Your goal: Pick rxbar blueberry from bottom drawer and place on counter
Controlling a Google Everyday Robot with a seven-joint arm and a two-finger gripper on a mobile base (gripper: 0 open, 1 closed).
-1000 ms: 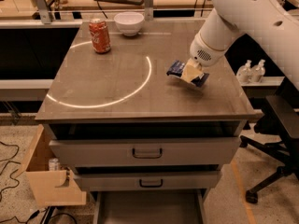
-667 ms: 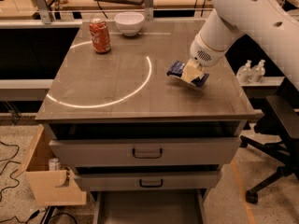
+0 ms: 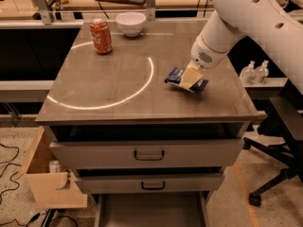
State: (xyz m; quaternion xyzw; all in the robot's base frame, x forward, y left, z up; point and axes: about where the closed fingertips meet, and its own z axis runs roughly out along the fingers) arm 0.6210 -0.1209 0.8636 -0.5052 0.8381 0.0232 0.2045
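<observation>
Claw (image 3: 191, 76) of the white arm (image 3: 246, 18) stands low over the right side of the table (image 3: 109, 86), its tan fingers (image 3: 193, 73) opening across the middle of the rxbar blueberry (image 3: 174, 75). The bar's dark blue ends show on either side of the fingers. The bar sits at a slight tilt, and whether its underside already touches the tabletop cannot be told. A bright arc of light (image 3: 150, 72) curves at the claw's 9 o'clock. A red soda can (image 3: 101, 36) stands well apart at 10 o'clock, and a white bowl (image 3: 131, 22) at 11 o'clock. Below the table edge, at 7 o'clock, two closed drawer fronts (image 3: 149, 153) sit above the bottom drawer (image 3: 151, 213), pulled out with a bare grey floor. By that evidence the fetch from the drawer is done and the placing step is in hand. The next move calls for settling the bar flat, spreading the fingers wider and lifting straight up. The bar should not be nudged toward the table's near edge at 6 o'clock.
</observation>
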